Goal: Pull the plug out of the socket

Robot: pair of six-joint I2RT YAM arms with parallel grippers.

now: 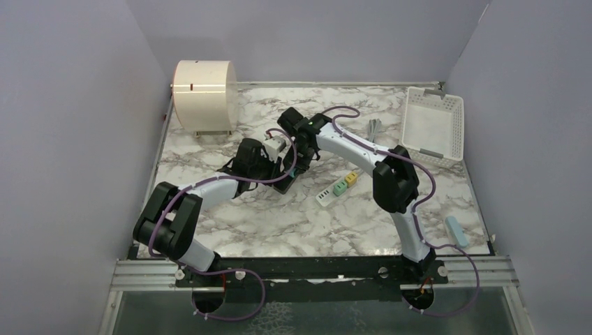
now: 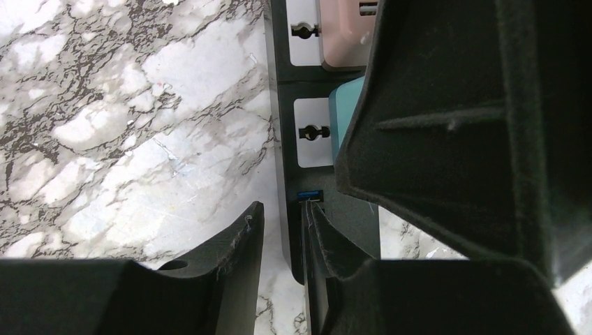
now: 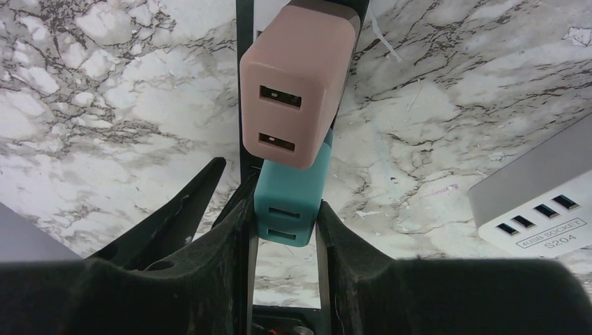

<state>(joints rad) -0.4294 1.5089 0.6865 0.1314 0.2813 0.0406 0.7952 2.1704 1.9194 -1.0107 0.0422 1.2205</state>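
Observation:
A black power strip (image 3: 244, 28) lies on the marble table with a pink plug (image 3: 297, 84) and a teal plug (image 3: 290, 202) standing in its sockets. My right gripper (image 3: 285, 202) is shut on the teal plug, one finger on each side. In the left wrist view the strip (image 2: 293, 84) shows white sockets, with the teal plug (image 2: 345, 112) partly hidden by my right gripper. My left gripper (image 2: 283, 220) is almost closed over the strip's near edge: one finger beside it, the other on top. In the top view both grippers meet at the strip (image 1: 286, 180).
A white USB hub (image 1: 324, 197) with green (image 1: 340, 187) and yellow (image 1: 351, 179) plugs lies right of the strip; it also shows in the right wrist view (image 3: 537, 202). A white basket (image 1: 433, 125) is back right, a cream cylinder (image 1: 202, 87) back left, and a light blue block (image 1: 456, 230) front right.

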